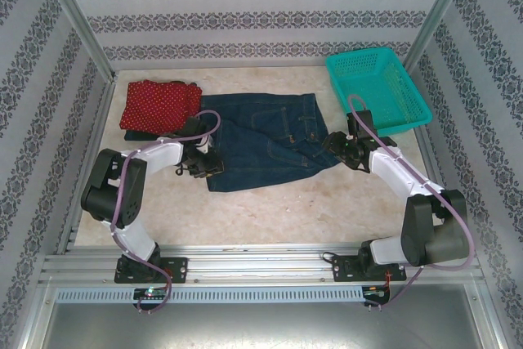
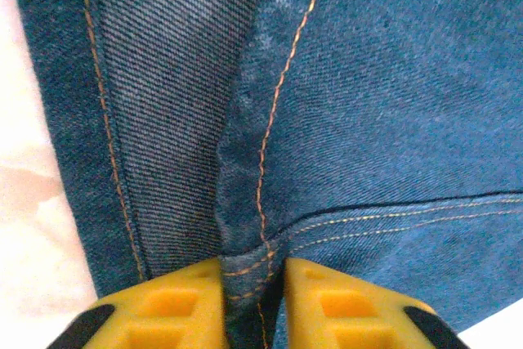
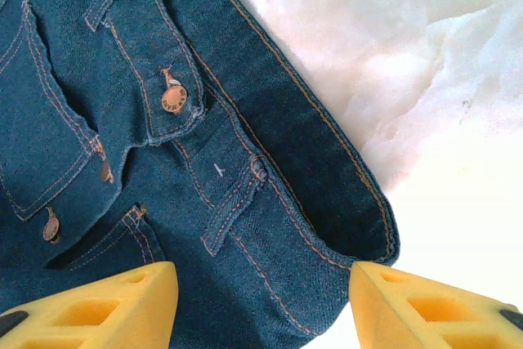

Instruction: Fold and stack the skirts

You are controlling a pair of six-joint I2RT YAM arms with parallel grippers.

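Denim is the job right now: the denim skirt [image 1: 265, 140] with the pockets lies spread flat in the middle of the table [image 1: 327, 210], waist toward my right, hem toward my left. My left gripper [image 1: 204, 165] is down on the near-left hem edge. Its yellow fingers [image 2: 180, 300] stand narrow, with a raised ridge of the stitched seam [image 2: 270, 120] pinched between them, so I call that a grip on the cloth.

My right gripper [image 1: 343, 150] sits at the waist end. Its jaws gape wide to either side of the waistband [image 3: 327, 169] corner, just past the copper button [image 3: 173, 98], and nothing is in them yet.

This fabric looks thick and weighty for a skirt. I expect it to drape rather than flutter and to hold a crease, but to be bulky at seams and waistband. Those doubled, stitched edges are where I'd bite, since a single layer could slide or leave the underside behind. The waistband corner looks the best purchase on my right.

Far left, the red dotted skirt [image 1: 161, 104] rests folded on a dark cloth [image 1: 135, 132], and that pile is where this one should end up. The teal basket [image 1: 359, 54] sits far right, well apart.
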